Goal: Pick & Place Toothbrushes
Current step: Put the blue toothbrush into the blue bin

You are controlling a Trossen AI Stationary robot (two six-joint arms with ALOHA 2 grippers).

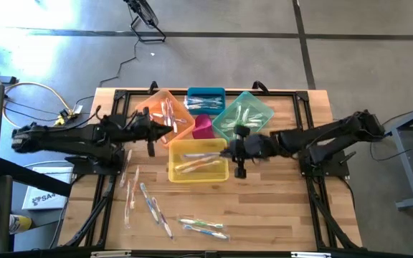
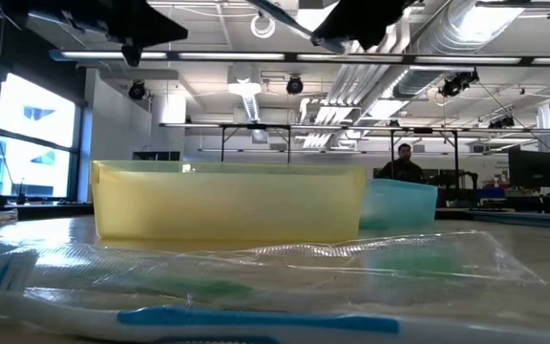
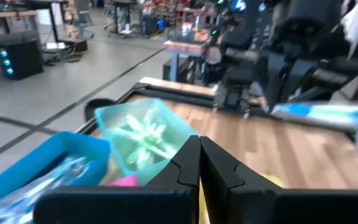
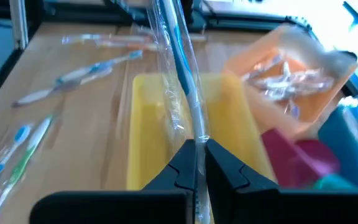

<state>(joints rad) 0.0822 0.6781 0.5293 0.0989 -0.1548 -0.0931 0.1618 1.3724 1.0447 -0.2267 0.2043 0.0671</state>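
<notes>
A: Toothbrushes, thin whitish ones in clear wrappers with blue, green and orange accents, lie loose [image 1: 148, 203] across the lower left and lower middle of the high view, on the wooden slatted table [image 1: 278, 208]. Left arm?

B: Left gripper [image 1: 171, 130] sits at the centre left, over the rim of the orange translucent plastic bin [image 1: 165, 109]. Its wrist view shows the two dark fingers [image 3: 188, 165] pressed together with nothing between them.

A: Bins, left to right?

B: Orange bin with wrapped brushes inside, then the blue translucent bin [image 1: 206, 99] at the top middle, a small magenta bin [image 1: 202, 127] below it, the yellow translucent rectangular bin [image 1: 196, 160] at the centre holding a few brushes, and the teal translucent bin [image 1: 243, 115] tilted at the upper right of the cluster, also with brushes.

A: Right arm?

B: Right gripper [image 1: 238, 149] is just right of the yellow bin's edge. Its wrist view shows the fingers [image 4: 182, 168] clamped on a blue-handled wrapped toothbrush [image 4: 178, 59], which sticks out above the yellow bin.

A: Low view?

B: More wrapped brushes lie close across the bottom of the frame, with the yellow and teal bins behind. A person sits far off at the right.
</notes>
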